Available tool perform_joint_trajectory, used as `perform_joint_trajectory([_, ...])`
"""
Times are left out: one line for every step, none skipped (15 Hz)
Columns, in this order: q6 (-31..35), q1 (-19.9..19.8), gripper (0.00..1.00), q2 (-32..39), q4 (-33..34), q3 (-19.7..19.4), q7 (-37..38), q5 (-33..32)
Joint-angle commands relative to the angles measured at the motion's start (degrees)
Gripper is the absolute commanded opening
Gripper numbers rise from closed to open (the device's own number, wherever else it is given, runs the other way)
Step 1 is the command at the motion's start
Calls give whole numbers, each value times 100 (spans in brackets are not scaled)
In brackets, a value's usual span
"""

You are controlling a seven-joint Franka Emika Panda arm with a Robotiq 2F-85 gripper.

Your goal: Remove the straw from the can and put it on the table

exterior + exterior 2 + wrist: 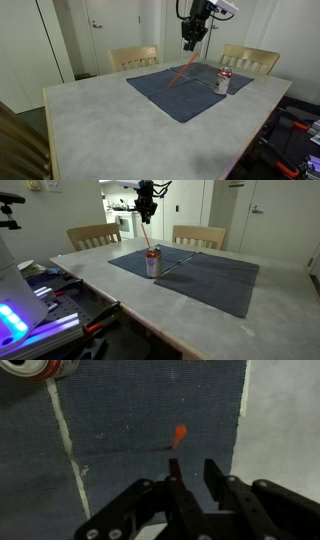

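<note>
The hand [191,44] hangs high over the blue mat, gripping the top of the straw [180,70]. The straw is clear of the can [223,83] and slants down toward the blue mat [180,100]. The can stands upright on the mat, nearer a far corner.

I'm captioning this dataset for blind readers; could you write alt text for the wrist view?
Seen from above, the black gripper hangs over a dark blue cloth mat, with the orange-red straw seen almost end-on just ahead of it. The can shows at the top left corner, the grey table at right.
</note>
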Motion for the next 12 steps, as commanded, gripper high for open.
perform_joint_trajectory([53,19,62,-230,-330,37,397,-366])
perform_joint_trajectory([-49,12,70,-313,-354,41,380,-410])
perform_joint_trajectory([-144,6,76,-397,-366,35,483,-542])
perform_joint_trajectory([-245,-4,84,-489,-359,27,531,-642])
perform_joint_trajectory([-371,-17,90,-605,-345,19,531,-724])
perform_joint_trajectory([-497,-27,97,-693,-318,16,564,-828])
perform_joint_trajectory([-700,-43,99,-804,-276,9,598,-937])
perform_joint_trajectory([-909,-55,100,-909,-240,7,614,-1048])
perform_joint_trajectory([-1211,-68,100,-963,-163,9,601,-1226])
perform_joint_trajectory([-1502,-90,100,-1011,-91,23,644,-1470])
perform_joint_trajectory([-1718,-94,100,-1040,-32,25,595,-1578])
perform_joint_trajectory([-1883,-88,100,-1065,11,23,532,-1648])
